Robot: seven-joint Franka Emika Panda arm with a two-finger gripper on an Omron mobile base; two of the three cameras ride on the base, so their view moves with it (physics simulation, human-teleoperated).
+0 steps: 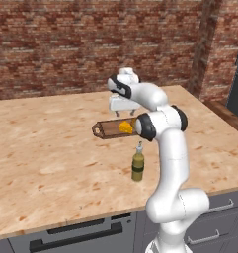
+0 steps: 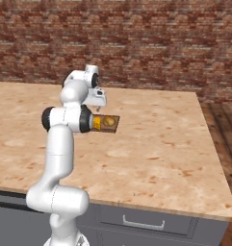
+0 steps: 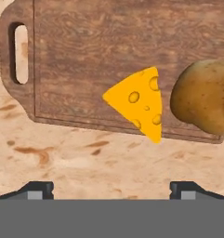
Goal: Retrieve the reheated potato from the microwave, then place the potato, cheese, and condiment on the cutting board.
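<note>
The dark wooden cutting board point(image 3: 95, 60) lies on the pale counter with its loop handle to the left in the hand view. On it rest the yellow cheese point(image 3: 139, 103) wedge, overhanging the near edge, and right beside it the tan potato point(image 3: 204, 95). Both base views show the cutting board point(image 1: 106, 130) point(image 2: 113, 124), the cheese point(image 1: 125, 128) point(image 2: 96, 123) and, in the right one, the potato point(image 2: 108, 122). My gripper point(image 3: 111, 190) point(image 1: 124, 114) point(image 2: 99, 106) hovers just above the board, open, holding nothing. The green condiment point(image 1: 138, 165) bottle stands upright on the counter nearer the front edge. The microwave is out of view.
The wooden countertop point(image 1: 46, 158) stretches wide to the left and right of the board. A brick wall point(image 2: 136, 43) runs along the back. Grey drawers with handles point(image 2: 144, 223) sit below the front edge. A dark tall unit point(image 1: 237, 84) stands at the far right.
</note>
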